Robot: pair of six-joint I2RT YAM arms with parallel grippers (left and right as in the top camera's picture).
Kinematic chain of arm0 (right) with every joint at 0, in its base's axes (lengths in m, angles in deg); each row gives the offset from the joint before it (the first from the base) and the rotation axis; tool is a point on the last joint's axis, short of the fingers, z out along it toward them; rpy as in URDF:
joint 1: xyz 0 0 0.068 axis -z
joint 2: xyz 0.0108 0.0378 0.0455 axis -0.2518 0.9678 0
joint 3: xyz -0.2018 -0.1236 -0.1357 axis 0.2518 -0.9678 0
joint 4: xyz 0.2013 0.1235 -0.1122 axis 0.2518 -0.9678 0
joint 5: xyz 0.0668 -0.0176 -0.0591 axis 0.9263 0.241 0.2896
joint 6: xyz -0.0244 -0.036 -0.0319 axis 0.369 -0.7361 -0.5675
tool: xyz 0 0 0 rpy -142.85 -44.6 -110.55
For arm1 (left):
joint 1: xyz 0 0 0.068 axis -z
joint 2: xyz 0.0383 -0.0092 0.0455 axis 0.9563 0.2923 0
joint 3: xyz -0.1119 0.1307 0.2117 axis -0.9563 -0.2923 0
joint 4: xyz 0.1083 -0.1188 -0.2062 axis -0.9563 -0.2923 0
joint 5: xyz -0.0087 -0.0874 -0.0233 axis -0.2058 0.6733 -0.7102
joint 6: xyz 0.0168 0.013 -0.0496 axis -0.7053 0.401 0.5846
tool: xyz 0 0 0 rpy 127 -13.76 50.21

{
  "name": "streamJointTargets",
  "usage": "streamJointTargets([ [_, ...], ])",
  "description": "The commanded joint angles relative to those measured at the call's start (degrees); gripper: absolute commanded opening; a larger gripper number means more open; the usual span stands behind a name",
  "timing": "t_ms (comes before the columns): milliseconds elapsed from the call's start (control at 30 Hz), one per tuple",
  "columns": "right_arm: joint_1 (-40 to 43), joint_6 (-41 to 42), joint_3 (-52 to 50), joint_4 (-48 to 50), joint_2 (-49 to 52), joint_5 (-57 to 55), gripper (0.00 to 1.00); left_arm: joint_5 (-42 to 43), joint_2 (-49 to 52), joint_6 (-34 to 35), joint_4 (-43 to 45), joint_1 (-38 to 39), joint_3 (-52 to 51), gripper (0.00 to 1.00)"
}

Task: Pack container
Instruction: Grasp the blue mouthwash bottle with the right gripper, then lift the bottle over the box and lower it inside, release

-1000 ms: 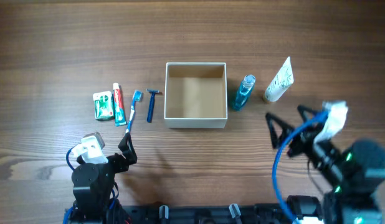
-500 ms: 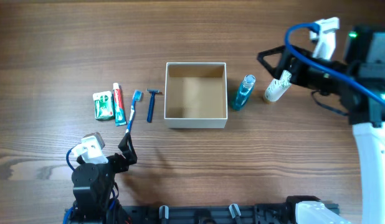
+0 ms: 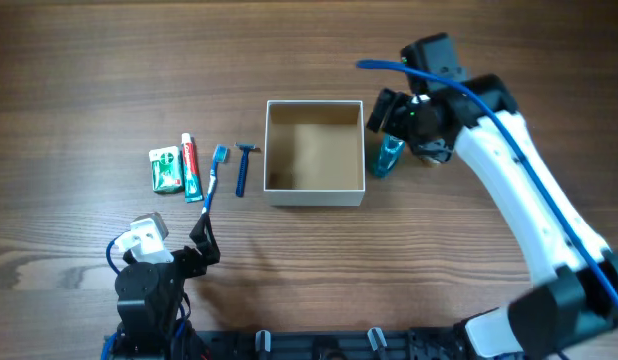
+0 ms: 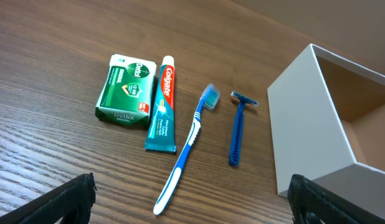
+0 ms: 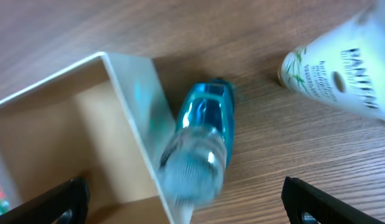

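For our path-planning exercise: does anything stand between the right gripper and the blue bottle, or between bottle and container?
Nothing visible does. The open right gripper hangs over the blue bottle, which stands beside the right wall of the container.

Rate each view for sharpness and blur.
Right wrist view: smeared, with the blue bottle and the white tube soft-edged. Left wrist view: crisp, with the lettering on the toothpaste and the green soap box readable. Overhead view: even light, with sharp wood grain on the table.
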Motion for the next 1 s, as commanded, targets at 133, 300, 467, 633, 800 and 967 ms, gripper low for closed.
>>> streamJointTargets([
  [133, 0.02, 3.96, 0.37, -1.22, 7.26, -2.14, 0.78, 1.09, -0.5, -1.18, -0.22, 0.22, -0.74, 1.0],
  [300, 0.02, 3.67, 0.37, -0.85, 7.48, -4.37, 0.58, 1.09, -0.5, -1.18, -0.22, 0.22, -0.74, 1.0],
  [467, 0.02, 2.93, 0.33, 0.13, 7.5, -5.64, 0.39, 1.09, -0.5, -1.18, -0.22, 0.22, -0.74, 1.0],
  [633, 0.02, -0.04, -0.72, 1.84, 7.72, -5.88, 0.43, 1.09, -0.5, -1.18, -0.22, 0.22, -0.74, 1.0],
  [800, 0.02, -0.76, -0.72, 1.44, 7.76, -5.84, 0.29, 1.09, -0.5, -1.18, -0.22, 0.22, -0.74, 1.0],
  [967, 0.02, -4.11, 0.57, 0.81, 7.54, -6.05, 0.11, 1.09, -0.5, -1.18, -0.22, 0.22, -0.74, 1.0],
])
